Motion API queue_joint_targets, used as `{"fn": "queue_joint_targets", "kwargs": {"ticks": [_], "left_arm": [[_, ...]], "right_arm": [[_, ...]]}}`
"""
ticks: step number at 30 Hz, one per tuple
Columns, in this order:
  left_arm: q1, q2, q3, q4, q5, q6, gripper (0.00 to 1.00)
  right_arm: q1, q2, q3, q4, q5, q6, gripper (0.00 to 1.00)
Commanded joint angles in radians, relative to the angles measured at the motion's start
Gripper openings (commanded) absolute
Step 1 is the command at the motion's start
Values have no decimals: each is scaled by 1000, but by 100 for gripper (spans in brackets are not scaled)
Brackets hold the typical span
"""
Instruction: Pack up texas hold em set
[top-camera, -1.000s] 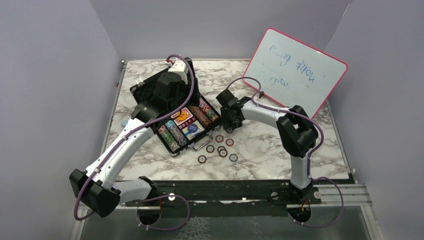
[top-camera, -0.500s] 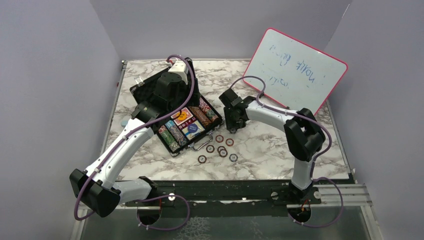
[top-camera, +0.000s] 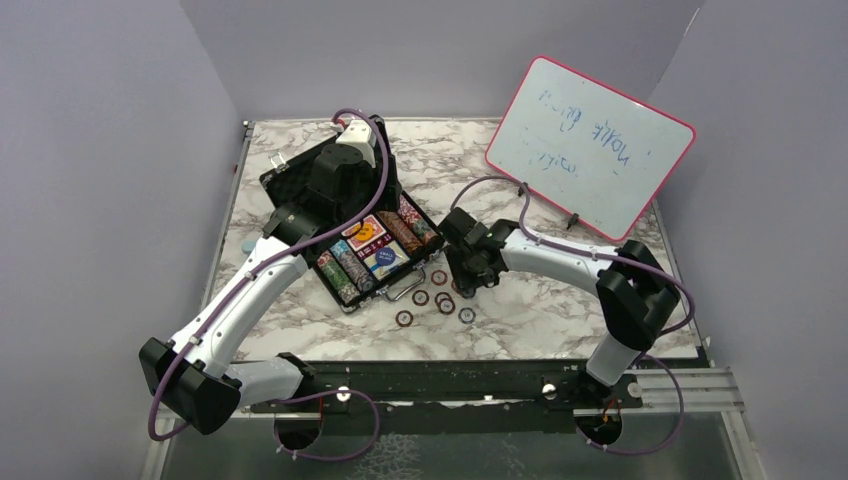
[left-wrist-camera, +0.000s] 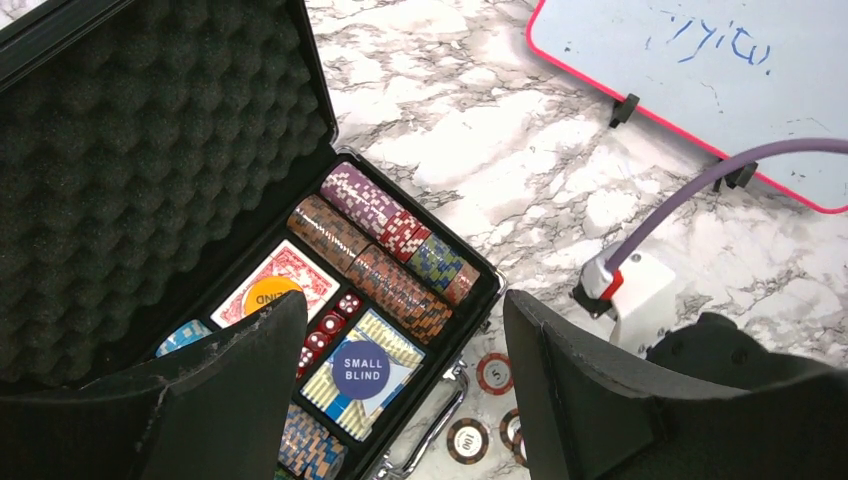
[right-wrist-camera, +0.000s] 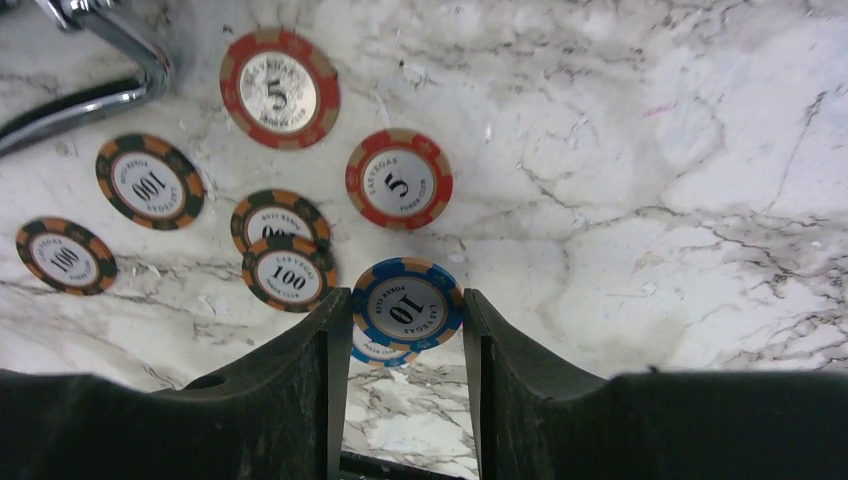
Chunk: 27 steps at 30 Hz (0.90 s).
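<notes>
The black foam-lined case (top-camera: 290, 180) lies open at the left, with rows of striped chips (left-wrist-camera: 385, 255), red dice (left-wrist-camera: 330, 325), card decks and a "SMALL BLIND" button (left-wrist-camera: 361, 369) inside. My left gripper (left-wrist-camera: 400, 305) hangs open above the case's back half, holding nothing. Several loose chips (top-camera: 421, 297) lie on the marble beside the silver handle (top-camera: 405, 290). Just above them my right gripper (right-wrist-camera: 405, 300) is shut on a blue "10" chip (right-wrist-camera: 408, 305), held by its edges. A second blue chip (right-wrist-camera: 378, 349) lies on the table beneath it.
A pink-framed whiteboard (top-camera: 590, 145) leans at the back right. A small light-blue object (top-camera: 247, 243) sits at the table's left edge, behind the left arm. Grey walls close in the left, right and back sides.
The right arm has swung toward the near edge, carrying its gripper from beside the case's corner to above the loose chips. The left arm has not moved.
</notes>
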Motion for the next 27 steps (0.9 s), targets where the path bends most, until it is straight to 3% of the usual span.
{"fn": "queue_joint_targets", "kwargs": {"ticks": [1,16,27], "left_arm": [[3,3,-10,35,-1,-12,75],[3,-7,-33,35,11,-33,75],[3,-18,-45,35,7,-38,75]], "right_arm": [[22,-54,-45,-9,-35,-29,44],[90,-34,-104,20,-77,-36,45],[100,-14,-112,14,-97,-52,54]]}}
